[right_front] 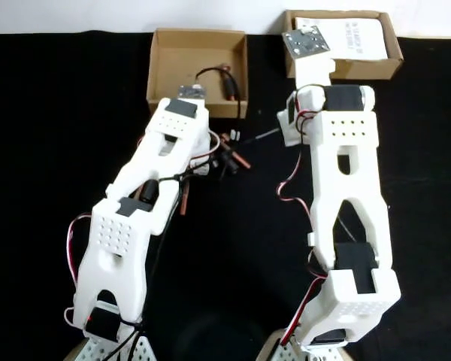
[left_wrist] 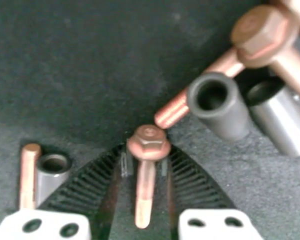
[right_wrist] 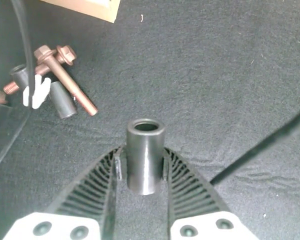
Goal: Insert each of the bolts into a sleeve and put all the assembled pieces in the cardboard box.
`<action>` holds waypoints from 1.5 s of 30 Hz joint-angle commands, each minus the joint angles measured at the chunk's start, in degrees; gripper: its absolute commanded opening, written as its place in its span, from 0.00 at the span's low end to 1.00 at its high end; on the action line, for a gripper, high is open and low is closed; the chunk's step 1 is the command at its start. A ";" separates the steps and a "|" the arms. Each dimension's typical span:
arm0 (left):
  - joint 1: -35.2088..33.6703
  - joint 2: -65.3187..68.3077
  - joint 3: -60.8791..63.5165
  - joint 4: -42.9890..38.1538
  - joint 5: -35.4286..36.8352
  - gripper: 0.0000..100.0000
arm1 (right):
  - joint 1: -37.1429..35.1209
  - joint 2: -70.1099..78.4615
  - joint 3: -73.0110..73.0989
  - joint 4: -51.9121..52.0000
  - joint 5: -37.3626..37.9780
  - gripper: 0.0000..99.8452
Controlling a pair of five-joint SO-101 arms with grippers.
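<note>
A copper-coloured bolt [left_wrist: 145, 195] lies between the closing jaws of the left gripper [left_wrist: 147, 150], with its flanged head just past the fingertips. A dark sleeve [right_wrist: 146, 165] is pinched by the right gripper [right_wrist: 144, 150], its open bore facing up toward the wrist camera.

The step in hand looks like the mating of one pair: the right arm holds its half, the left is closing on the other, and the two are not yet joined. The next move calls for gripping and lifting the bolt, then lining its threaded end up with the sleeve's bore. That probably means turning a wrist, since the bolt's head, not its tip, points outward.

The loose bolts and sleeves [right_front: 229, 154] lie heaped on the black mat [right_front: 60, 150] between the arms, close to the left gripper, so a careless swing could scatter them. The cardboard box [right_front: 177, 64] stands just beyond that heap, and its near wall is the edge to clear. Open mat lies ahead of the right gripper, which seems the better place to meet.
</note>
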 commanded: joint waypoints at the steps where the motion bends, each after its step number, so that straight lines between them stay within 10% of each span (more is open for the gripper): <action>1: 1.10 0.84 -1.27 -2.99 0.18 0.01 | -0.31 -4.09 -0.48 -0.75 -0.53 0.01; 15: 4.09 -19.12 16.13 -15.74 3.43 0.01 | -3.82 -25.01 7.43 13.58 -3.69 0.01; 28: 2.15 -76.97 89.19 -82.11 -19.34 0.01 | -7.60 -50.24 49.63 -4.09 -2.64 0.01; 37: 0.04 -82.77 83.82 -82.55 -21.45 0.01 | -23.16 -60.70 88.40 -50.95 -9.67 0.01; 45: 8.22 -102.64 82.51 -61.36 -17.93 0.01 | -24.40 -58.15 106.95 -87.69 -9.93 0.01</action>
